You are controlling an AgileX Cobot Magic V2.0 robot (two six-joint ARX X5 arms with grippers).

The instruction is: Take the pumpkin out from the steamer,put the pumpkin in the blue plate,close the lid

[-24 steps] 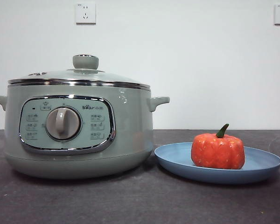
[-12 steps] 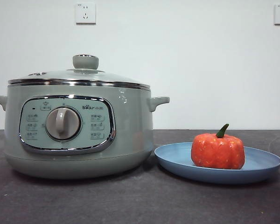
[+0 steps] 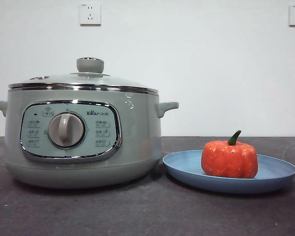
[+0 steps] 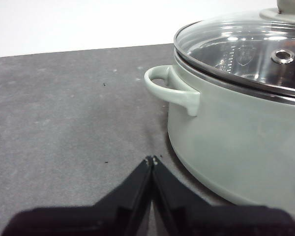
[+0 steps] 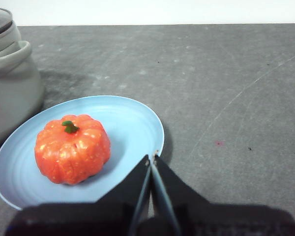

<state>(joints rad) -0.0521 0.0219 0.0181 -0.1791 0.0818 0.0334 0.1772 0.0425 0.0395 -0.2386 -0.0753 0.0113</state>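
The orange-red pumpkin [image 3: 229, 158] with a green stem sits upright in the blue plate [image 3: 280, 172], to the right of the steamer [image 3: 137, 137]. The glass lid [image 3: 90, 78] rests closed on the steamer. In the right wrist view the pumpkin [image 5: 72, 147] lies in the plate [image 5: 132, 123], and my right gripper [image 5: 151, 159] is shut and empty, back from the plate's rim. In the left wrist view my left gripper [image 4: 151, 160] is shut and empty, beside the steamer [image 4: 226, 147] below its side handle [image 4: 172, 91]; the lid [image 4: 246, 49] is on it. Neither gripper shows in the front view.
The dark grey table [image 3: 147, 211] carries the pot and the plate. A white wall with two sockets [image 3: 90, 14] stands behind. Bare tabletop [image 5: 236, 98] lies beyond the plate in the right wrist view, and beside the steamer in the left wrist view [image 4: 64, 113].
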